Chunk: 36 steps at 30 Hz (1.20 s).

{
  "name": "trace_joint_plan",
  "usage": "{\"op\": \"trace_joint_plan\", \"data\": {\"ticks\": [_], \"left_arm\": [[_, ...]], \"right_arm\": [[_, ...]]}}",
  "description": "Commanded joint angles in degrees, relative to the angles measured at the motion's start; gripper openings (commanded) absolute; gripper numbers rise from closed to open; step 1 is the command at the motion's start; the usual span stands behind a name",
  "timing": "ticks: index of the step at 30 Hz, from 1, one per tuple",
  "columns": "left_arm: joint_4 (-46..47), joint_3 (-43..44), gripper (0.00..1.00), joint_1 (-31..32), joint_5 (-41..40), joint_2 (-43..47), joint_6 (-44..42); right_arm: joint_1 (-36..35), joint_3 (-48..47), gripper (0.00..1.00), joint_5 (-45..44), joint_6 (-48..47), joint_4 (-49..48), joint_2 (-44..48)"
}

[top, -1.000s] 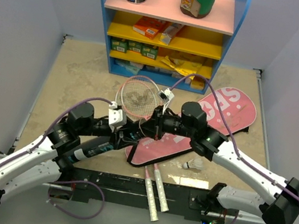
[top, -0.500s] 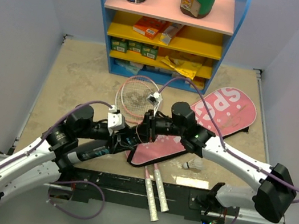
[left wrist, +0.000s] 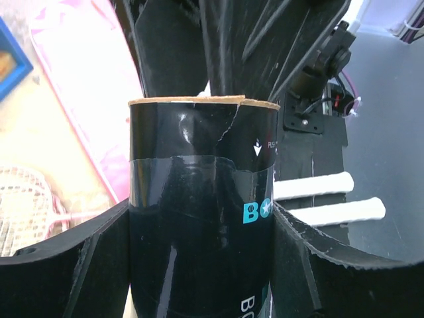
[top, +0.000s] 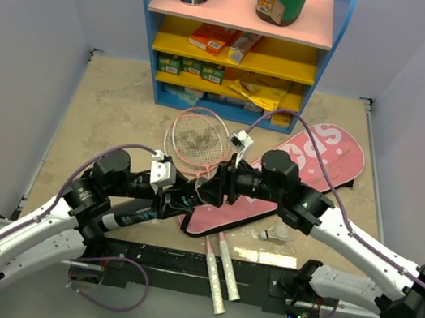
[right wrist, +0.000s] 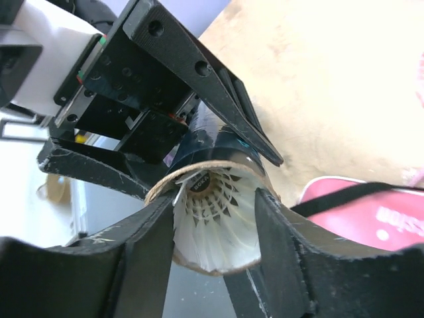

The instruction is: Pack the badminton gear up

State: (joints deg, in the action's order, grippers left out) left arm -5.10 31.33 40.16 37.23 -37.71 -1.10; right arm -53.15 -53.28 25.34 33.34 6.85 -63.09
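My left gripper (left wrist: 201,212) is shut on the long black tube (left wrist: 199,218), which is held well above the table's near middle (top: 137,213). My right gripper (right wrist: 215,199) is at the tube's open cardboard mouth, its jaws apart on either side. A white shuttlecock (right wrist: 218,225) sits inside the mouth between them. Another shuttlecock (top: 269,235) lies on the table beside the pink bag (top: 312,156). A pink racket head (top: 197,138) shows behind the arms, and two white handles (top: 217,271) stick out over the near edge.
The blue-yellow shelf unit (top: 237,44) with boxes, packets and two jars stands at the back. Grey walls close in both sides. The two arms cross just over the bag's near end.
My right gripper has opened at the tube's mouth, leaving the shuttlecock inside it. The right arm pushed left toward the tube, then drew back a little. The left gripper kept its hold.
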Motion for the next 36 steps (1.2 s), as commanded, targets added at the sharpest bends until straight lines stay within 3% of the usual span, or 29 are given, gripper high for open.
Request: {"op": "trace_joint_plan", "data": {"ticks": [1, 6, 14, 21, 24, 28, 34, 36], "left_arm": [[10.9, 2.1, 0.00, -0.4, -2.1, -1.3, 0.7], [11.3, 2.0, 0.00, -0.4, -2.3, -1.6, 0.8], [11.1, 2.0, 0.00, -0.4, -2.7, -2.3, 0.7], [10.6, 2.2, 0.00, -0.4, -3.3, -2.4, 0.5], [10.5, 2.4, 0.00, -0.4, -3.3, -2.1, 0.7], [10.1, 2.5, 0.00, -0.4, -3.5, -1.3, 0.6], [10.2, 2.5, 0.00, -0.4, -2.8, -0.4, 0.7], [10.2, 2.5, 0.00, -0.4, -2.3, -0.3, 0.7]], "right_arm": [[-2.1, -3.7, 0.59, -6.8, 0.3, 10.0, 4.6], [-2.0, -6.9, 0.63, -11.8, -0.2, 16.8, 6.7], [-1.9, -13.0, 0.63, -29.3, -0.5, 28.6, 10.5], [-1.5, -10.3, 0.65, -48.0, 9.1, 42.5, 12.1], [-0.7, -5.8, 0.66, -51.5, 15.9, 46.2, 11.1], [3.7, 0.6, 0.66, -51.6, 21.5, 45.6, 13.1], [19.2, 9.7, 0.64, -43.6, 16.9, 40.3, 12.6], [21.3, 11.1, 0.63, -43.0, 16.5, 38.6, 10.8]]}}
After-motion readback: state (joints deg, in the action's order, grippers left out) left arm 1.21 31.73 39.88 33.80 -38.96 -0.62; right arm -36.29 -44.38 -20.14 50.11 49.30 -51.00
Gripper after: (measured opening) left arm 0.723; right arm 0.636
